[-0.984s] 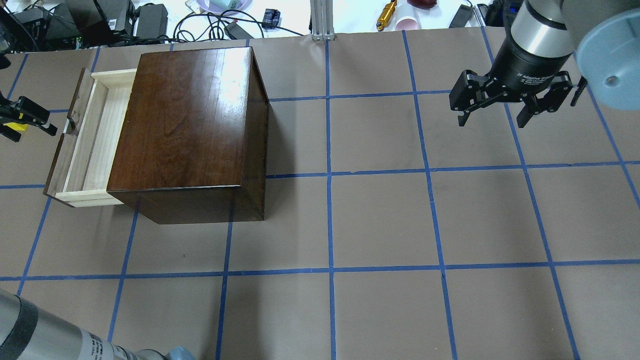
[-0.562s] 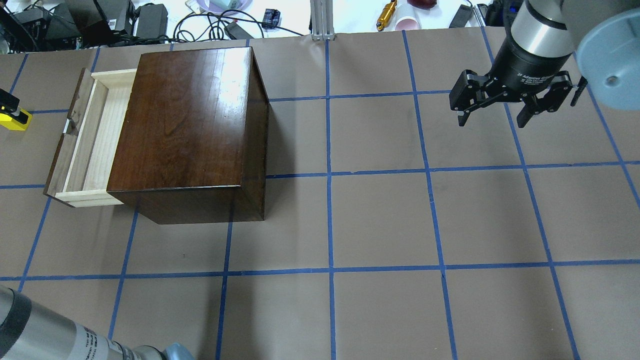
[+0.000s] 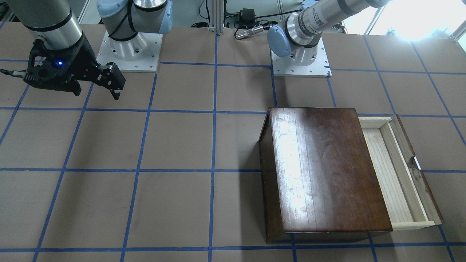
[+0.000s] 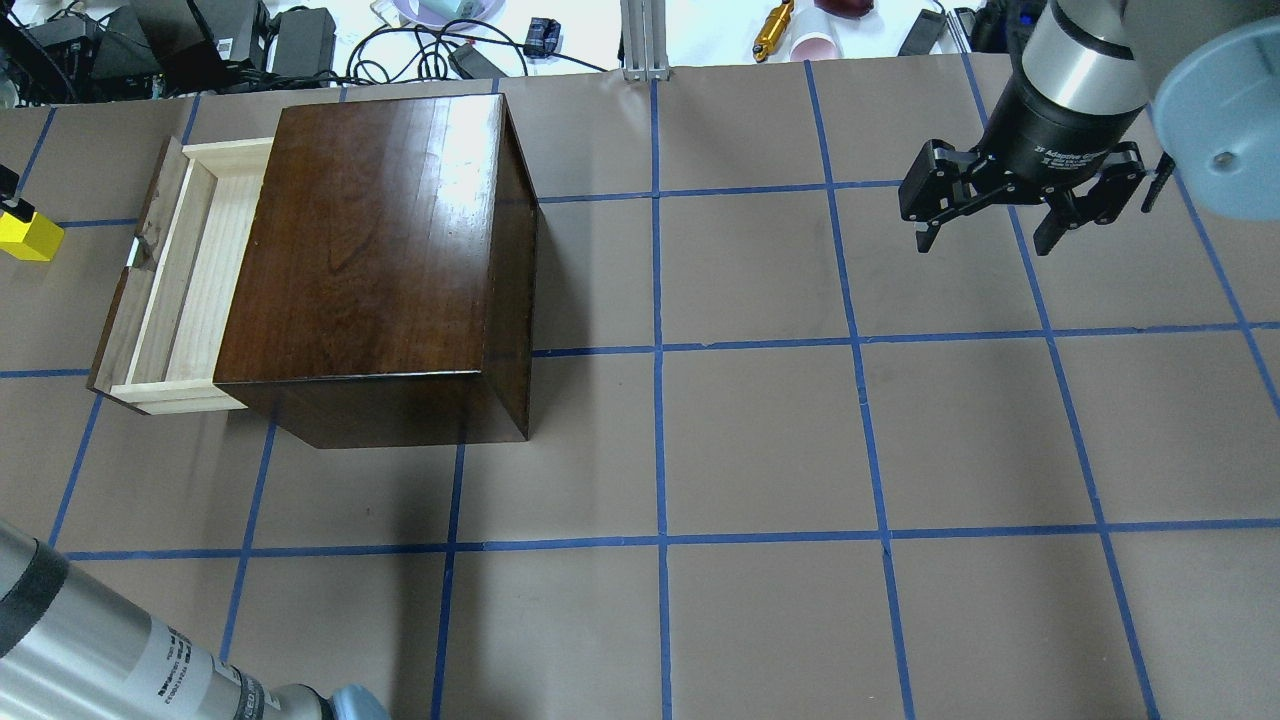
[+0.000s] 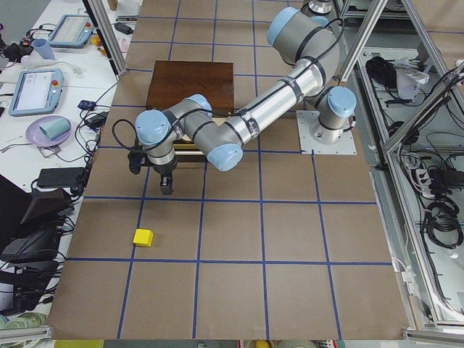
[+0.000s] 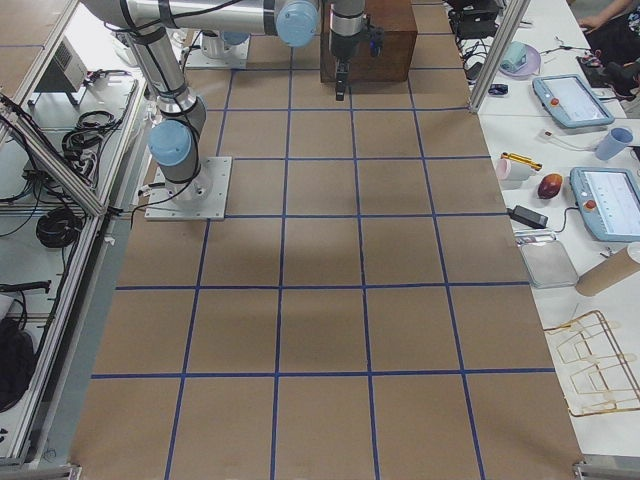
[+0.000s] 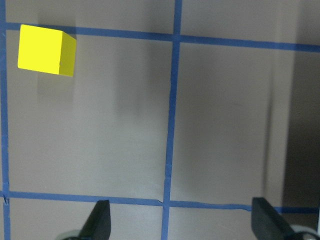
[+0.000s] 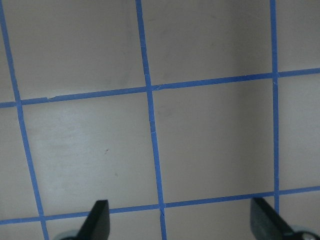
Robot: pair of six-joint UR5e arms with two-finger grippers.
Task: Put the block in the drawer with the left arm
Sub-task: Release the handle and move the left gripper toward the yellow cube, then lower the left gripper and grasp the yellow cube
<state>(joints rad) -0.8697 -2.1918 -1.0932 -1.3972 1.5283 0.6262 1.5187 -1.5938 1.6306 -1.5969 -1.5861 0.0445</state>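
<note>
Moving toward the block, the left end effector is slipping out of the overhead view. The block is sitting bare by the surface's left edge, near the open drawer, so the pickup is likely still pending. "Adaptive" is showing on the right end effector, which is hanging wide. Left-side view: the left one is hovering between drawer and block. Left wrist view: its fingers are standing wide apart, gripping nothing.

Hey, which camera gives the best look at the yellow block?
Left wrist-mounted: the block is large, whole and sharp there. Exterior left shows it whole but small; overhead catches it at the left edge, partly cut off. The other three views miss it.
</note>
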